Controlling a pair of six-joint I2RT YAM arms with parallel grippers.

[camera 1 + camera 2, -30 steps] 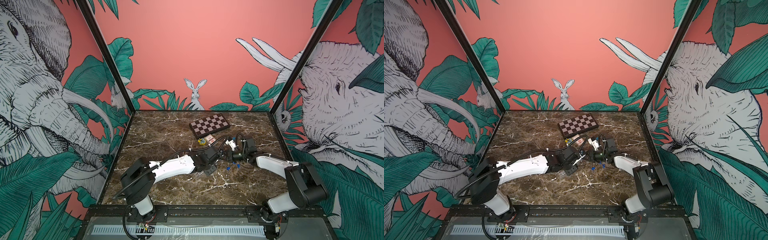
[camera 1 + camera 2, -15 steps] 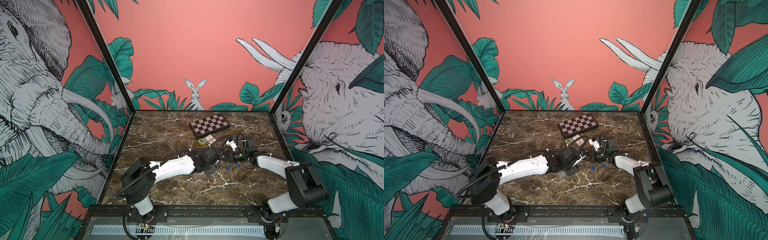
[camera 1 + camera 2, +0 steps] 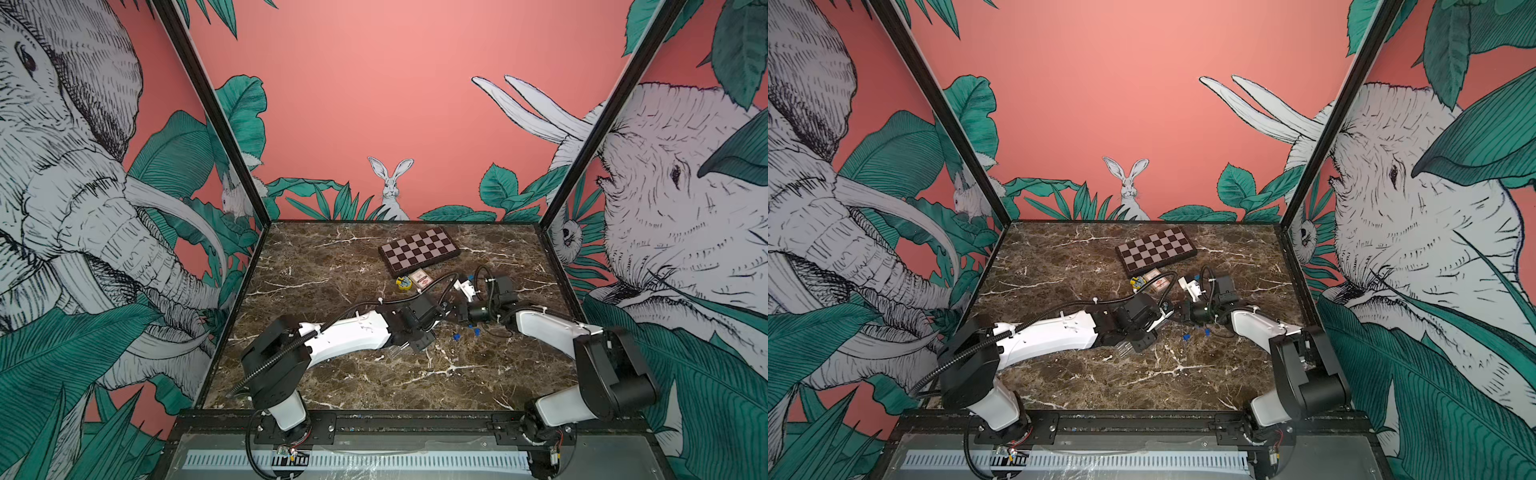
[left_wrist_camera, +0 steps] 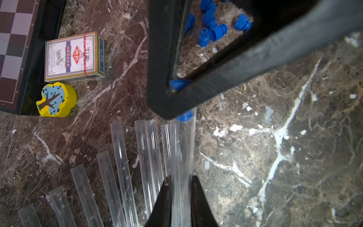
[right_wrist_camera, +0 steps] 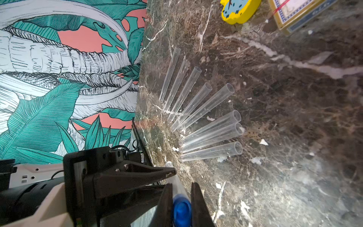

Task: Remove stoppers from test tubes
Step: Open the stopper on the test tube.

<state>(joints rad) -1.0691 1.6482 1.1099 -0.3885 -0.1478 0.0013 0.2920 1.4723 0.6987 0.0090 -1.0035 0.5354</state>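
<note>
Right end effector (image 5: 181, 184) pinches blue stopper (image 5: 181, 211).

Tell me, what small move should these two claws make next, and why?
Probably the right gripper should pull straight away from the left gripper. It is shut on the blue stopper, which still sits in the mouth of the test tube the left one clamps; eight open tubes lie nearby.

Very little is changing. The right gripper (image 5: 181, 185), pinching the blue stopper (image 5: 181, 210), is drifting slightly, its wrist easing a touch away from the left gripper (image 4: 179, 177) in both top views. The left gripper, clamping the tube (image 4: 182, 149), is shifting so little that its direction cannot be told.
</note>
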